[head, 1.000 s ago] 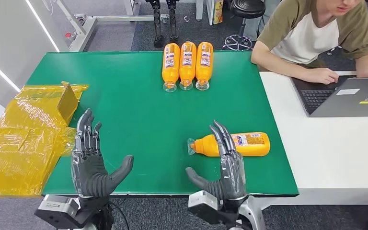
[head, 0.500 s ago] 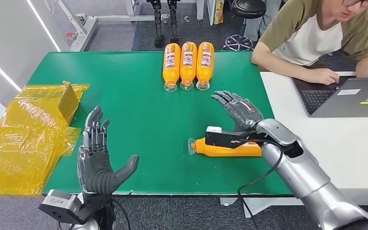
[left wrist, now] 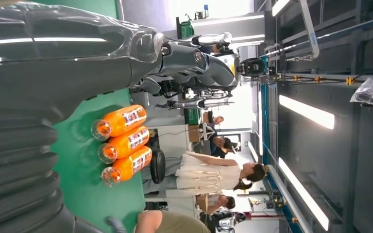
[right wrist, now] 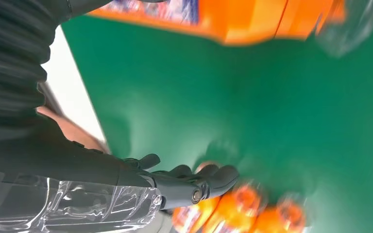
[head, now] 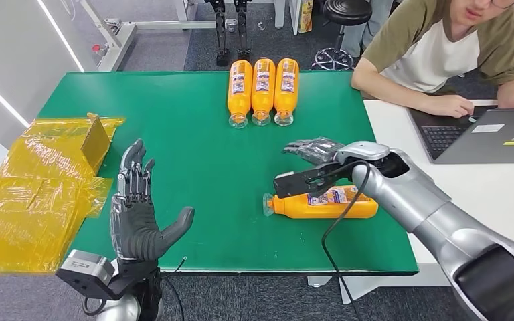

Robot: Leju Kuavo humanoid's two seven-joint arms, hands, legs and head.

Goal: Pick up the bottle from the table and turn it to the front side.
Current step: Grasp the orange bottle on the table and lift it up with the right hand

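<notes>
One bottle lies crosswise on the counter, just under the right hand, whose fingers are spread; left hand open, well apart.

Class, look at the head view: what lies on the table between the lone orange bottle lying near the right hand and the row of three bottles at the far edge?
Between the lone bottle and the three bottles the green table is bare; the right hand hangs over that stretch.
</notes>
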